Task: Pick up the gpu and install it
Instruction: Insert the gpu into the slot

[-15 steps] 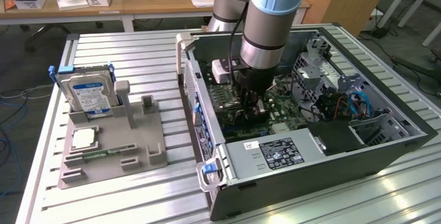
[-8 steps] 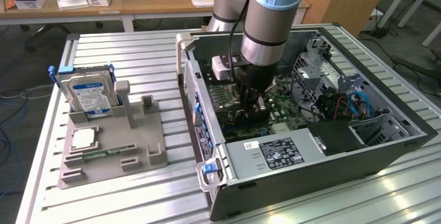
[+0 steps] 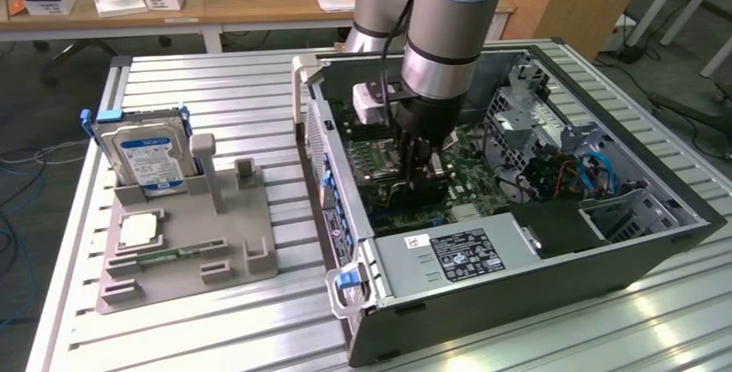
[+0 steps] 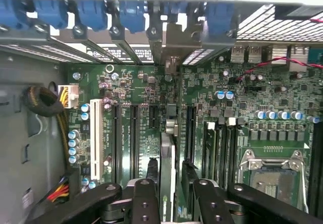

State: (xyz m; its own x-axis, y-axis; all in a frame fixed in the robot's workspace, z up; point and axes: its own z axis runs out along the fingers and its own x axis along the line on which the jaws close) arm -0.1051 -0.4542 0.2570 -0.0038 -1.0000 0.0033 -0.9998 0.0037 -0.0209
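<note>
On the exterior view's left, a grey plastic parts stand on the slatted aluminium table carries a silver hard drive with blue label. Right of it, inside the open black computer case, the black two-fingered tool straddles the thin green gpu card, upright over a motherboard slot. Its fingers stand partly apart beside the card; whether they grip cannot be told. Judged step: seating. Firm, square downward pressure seems needed.
</note>
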